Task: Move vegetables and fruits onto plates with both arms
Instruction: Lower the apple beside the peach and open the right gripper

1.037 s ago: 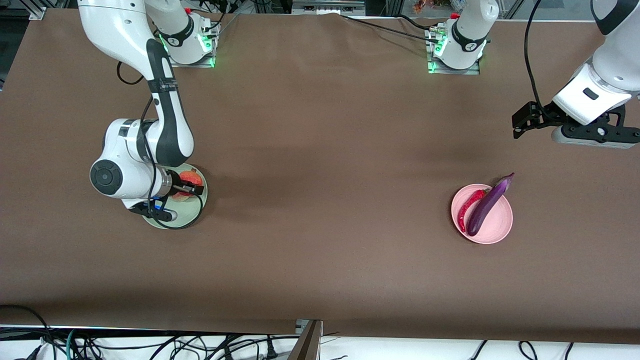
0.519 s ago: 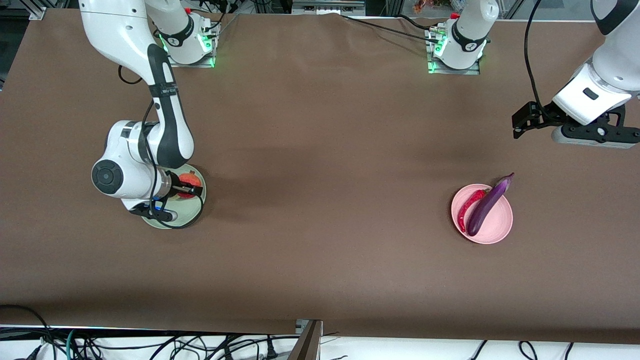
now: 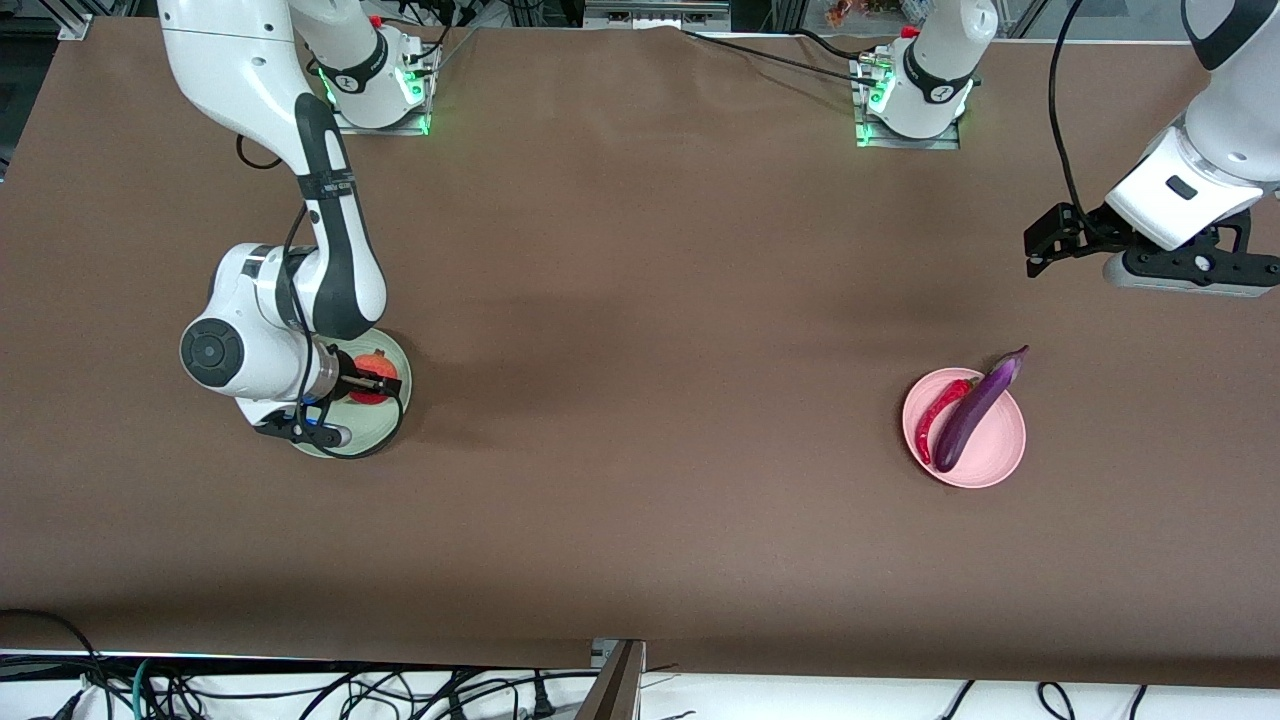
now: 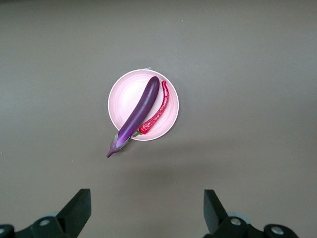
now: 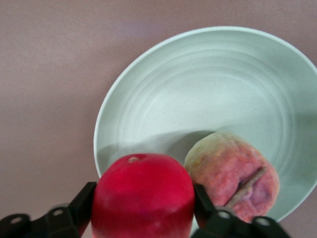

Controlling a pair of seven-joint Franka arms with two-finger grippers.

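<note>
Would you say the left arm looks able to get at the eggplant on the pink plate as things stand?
Probably yes. The left pincer hangs open above the table with the eggplant in plain sight, lying uncovered across the pink plate. Only the chili lies close beside it.

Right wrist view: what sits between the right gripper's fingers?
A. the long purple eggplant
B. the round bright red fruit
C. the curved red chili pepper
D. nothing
B: the right gripper has its fingers on both sides of the round bright red fruit, over the pale green round plate beside the yellowish-pink peach-like fruit.
</note>
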